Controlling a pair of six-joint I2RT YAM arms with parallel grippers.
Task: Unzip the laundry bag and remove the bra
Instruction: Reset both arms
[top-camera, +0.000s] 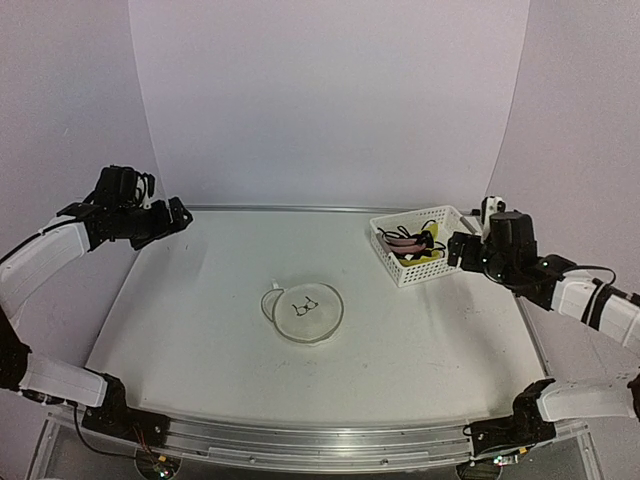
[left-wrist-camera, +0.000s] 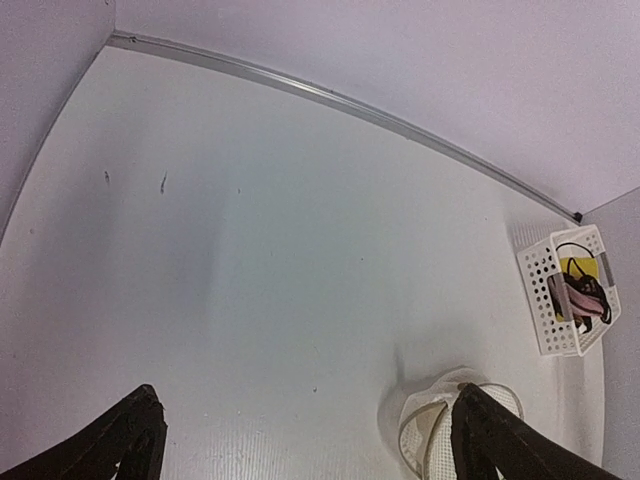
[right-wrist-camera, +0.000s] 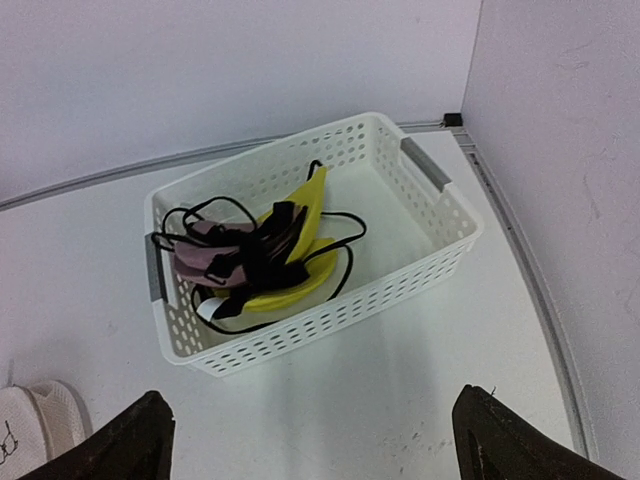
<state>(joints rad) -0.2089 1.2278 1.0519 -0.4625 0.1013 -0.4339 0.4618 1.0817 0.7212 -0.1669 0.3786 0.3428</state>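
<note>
The bag is lying flat in the middle of the table. Its round white face is turned up, showing a small black pictogram. A thin white loop is sticking out at its left edge. From here I cannot tell whether that is a handle or part of the zip, and the zip itself is too small to make out. Neither arm is touching the bag.

The left gripper is hovering high over the far left corner of the table, well apart from the bag. Its jaws are standing wide apart with nothing between them. Its wrist camera is looking down across the tabletop. The two dark fingers are framing the bottom of that view, and the mesh side of the bag is peeking out just beside the right-hand one.

The right gripper is hanging over the far right side, just beside the basket. It too is spread wide and holding nothing. Its wrist camera is pointing into the basket, which is sitting near the back right corner of the table. A tangle of garments is lying inside: something pink, something yellow, and black straps looping over both. The edge of the bag is showing in the lower left corner of that view, well apart from the basket.
</note>
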